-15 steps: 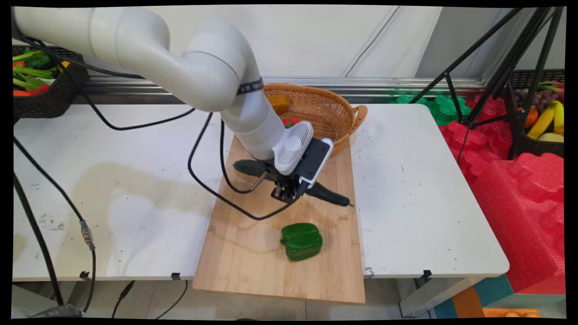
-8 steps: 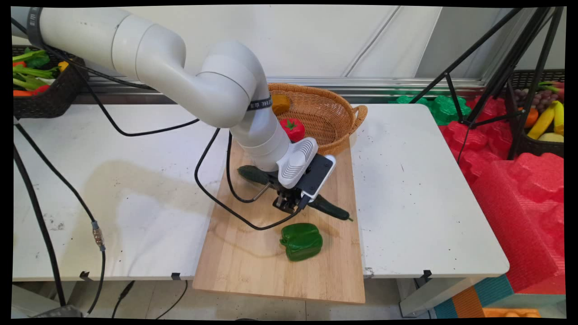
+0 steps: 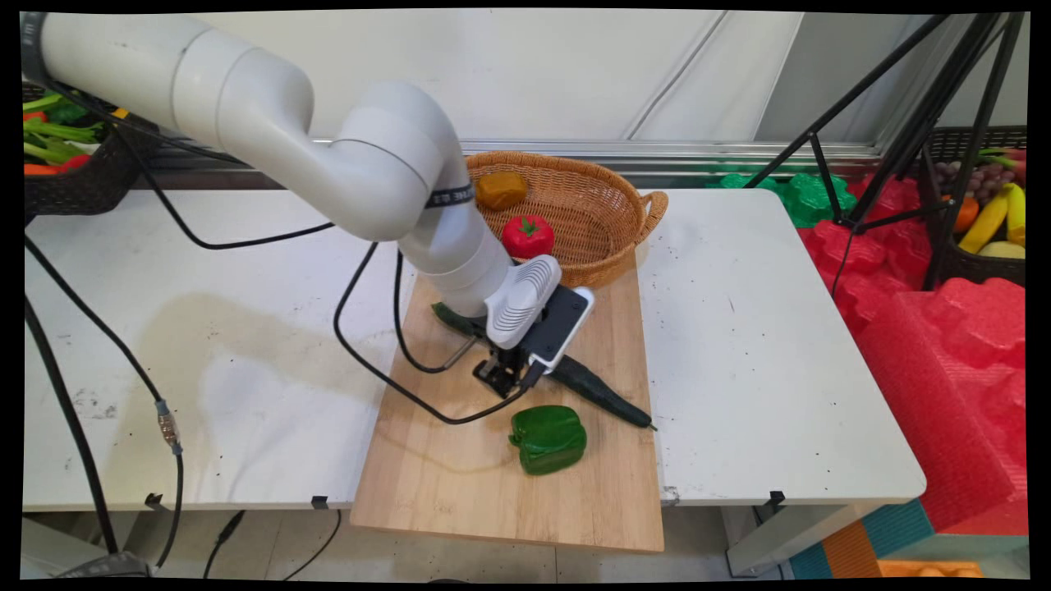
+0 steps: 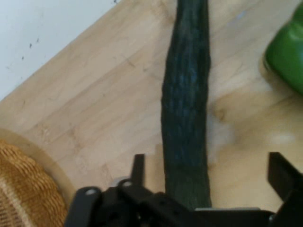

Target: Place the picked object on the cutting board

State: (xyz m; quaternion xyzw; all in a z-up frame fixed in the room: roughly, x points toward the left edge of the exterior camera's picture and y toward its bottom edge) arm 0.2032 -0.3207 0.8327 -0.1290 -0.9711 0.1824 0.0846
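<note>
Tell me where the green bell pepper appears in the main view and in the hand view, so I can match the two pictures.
Main view: the green bell pepper lies on the wooden cutting board, near the board's front right, below the gripper.
Hand view: only its edge shows at the upper right border.
Shared landmark: the dark cucumber lying beside it on the board.

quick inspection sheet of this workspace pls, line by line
surface: white table, scuffed, with a wooden cutting board overhanging its near edge
things: dark green cucumber and green bell pepper lying apart on the board
clutter: woven wicker basket holding a red tomato and a brown lump
grippers: claw low over the board, open, straddling the cucumber
cables: black cables loop onto table and board
surroundings: black tripod, red foam blocks, dark produce baskets at both sides
</note>
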